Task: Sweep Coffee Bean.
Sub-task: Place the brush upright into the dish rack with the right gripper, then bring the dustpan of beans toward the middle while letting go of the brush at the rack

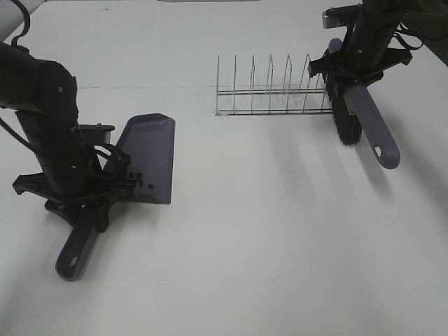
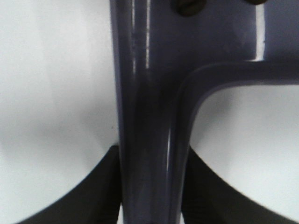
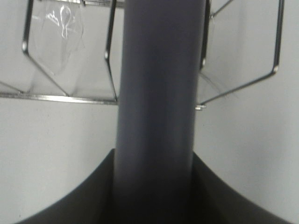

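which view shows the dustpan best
Exterior high: the whole dustpan shows, held by the left end effector. The left wrist view shows only a close-up of its handle and a corner of the pan; the right wrist view does not show it.

Left arm (image 1: 43,105): matt black; rounded tubular links; what may be a small screw head on the upper joint
Right arm (image 1: 369,31): black; angular wrist bracket
Cables (image 1: 24,21): thin; black; looping
Left gripper fingers (image 2: 100,196): dark; curved outer edges

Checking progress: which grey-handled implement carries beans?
The dustpan in the left tool: dark coffee beans lie near its handle. The brush carries none visible.
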`<state>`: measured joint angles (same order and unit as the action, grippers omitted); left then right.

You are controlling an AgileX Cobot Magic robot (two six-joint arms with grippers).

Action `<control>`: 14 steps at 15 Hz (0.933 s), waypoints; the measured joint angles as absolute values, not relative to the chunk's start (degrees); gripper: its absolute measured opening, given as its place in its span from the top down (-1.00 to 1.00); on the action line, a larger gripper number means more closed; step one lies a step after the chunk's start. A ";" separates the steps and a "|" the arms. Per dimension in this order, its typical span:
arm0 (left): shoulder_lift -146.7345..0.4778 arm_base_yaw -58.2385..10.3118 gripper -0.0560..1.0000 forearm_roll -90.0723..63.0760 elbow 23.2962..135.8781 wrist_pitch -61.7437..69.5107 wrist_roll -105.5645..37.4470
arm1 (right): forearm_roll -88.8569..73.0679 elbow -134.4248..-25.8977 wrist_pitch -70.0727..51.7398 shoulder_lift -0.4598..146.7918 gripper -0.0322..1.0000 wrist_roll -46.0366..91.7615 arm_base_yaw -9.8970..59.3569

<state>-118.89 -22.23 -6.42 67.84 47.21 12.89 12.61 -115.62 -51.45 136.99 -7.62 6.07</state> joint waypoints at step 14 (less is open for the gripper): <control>-118.89 -22.23 0.29 -6.53 67.84 47.21 12.83 | 10.94 -121.87 -59.53 137.51 -0.47 -8.14 4.13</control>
<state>-118.89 -22.23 -6.53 67.84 47.21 12.83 10.94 -121.87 -59.53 137.51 -8.14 4.13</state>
